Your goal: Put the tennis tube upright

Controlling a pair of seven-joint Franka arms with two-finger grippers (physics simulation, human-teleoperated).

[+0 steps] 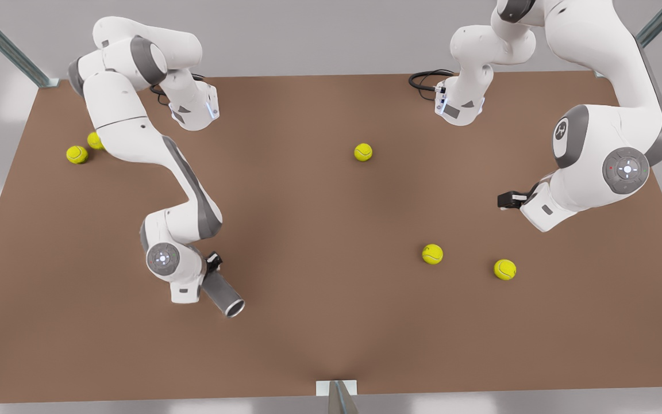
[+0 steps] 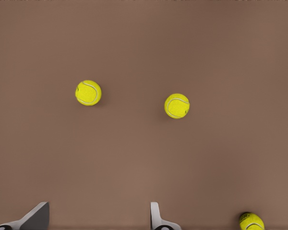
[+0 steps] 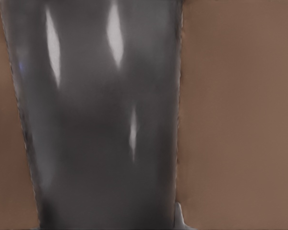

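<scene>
Tennis tube: the tennis tube (image 1: 223,292) is at the near part of the worktop (image 1: 331,230), on the front view's left, under my right wrist; it points its open silvery rim toward the camera and leans rather than standing up. Its far end is hidden behind my wrist, so I cannot tell whether it rests on the worktop or is lifted.
Tube close up: in my right wrist view the dark grey wall (image 3: 101,120) runs past the edges of the picture, with bright glints on it; neither end can be seen there.
Right hand: my right hand (image 1: 211,270) sits at the tube's covered end. One fingertip (image 3: 178,218) shows just beside the tube wall, the other is cut off, so the grip itself I cannot tell.
Left hand: my left hand (image 1: 509,199) hangs above the worktop on the front view's right, fingers (image 2: 156,215) parted with nothing between them, only their tips visible in the wrist view.
Balls: two tennis balls (image 1: 432,253) lie near each other below that hand; a third (image 2: 252,222) is cut off at the wrist view's edge. One ball (image 1: 95,140) at the far left is half hidden behind my right arm.
</scene>
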